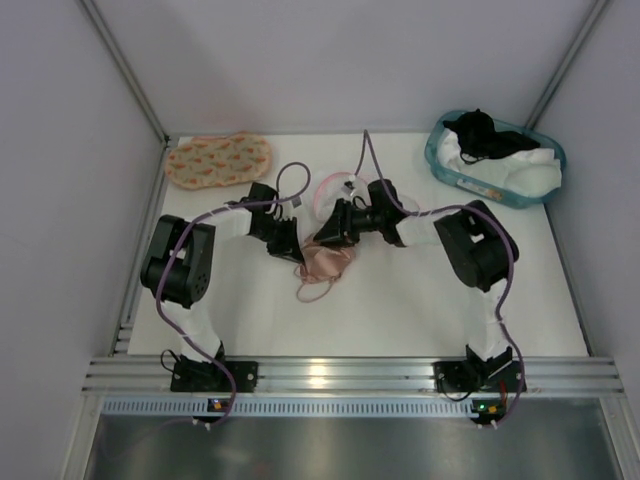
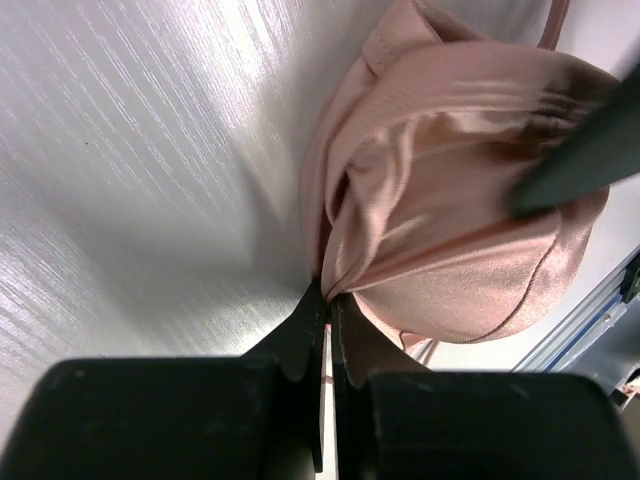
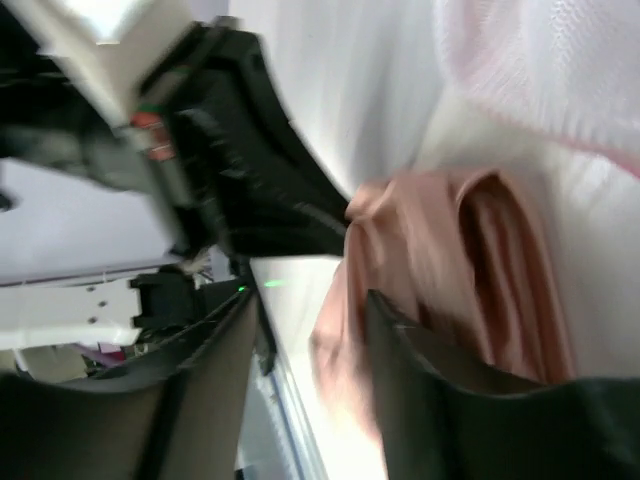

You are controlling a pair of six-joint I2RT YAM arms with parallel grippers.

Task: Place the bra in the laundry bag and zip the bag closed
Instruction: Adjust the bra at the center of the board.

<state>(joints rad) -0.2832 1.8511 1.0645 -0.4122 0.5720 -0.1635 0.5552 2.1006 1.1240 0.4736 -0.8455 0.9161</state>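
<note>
Salmon-pink satin bra [image 1: 328, 265] at mid-frame: we see the left gripper [image 2: 327, 297] clamped on its edge, the right gripper [image 3: 310, 300] with jaws apart.

Count one bra [image 1: 328, 263] and one laundry bag [image 3: 545, 65]. Count one orange-printed padded piece [image 1: 218, 160]. Count one teal basket [image 1: 437, 160]. Its load appears to comprise two garments, one white garment [image 1: 515, 175] and one black garment [image 1: 485, 135], but the heap prevents a firm tally. Count one table [image 1: 420, 310]. Count two arms and two grippers: the left gripper [image 2: 328, 298] and the right gripper [image 3: 310, 300].
</note>
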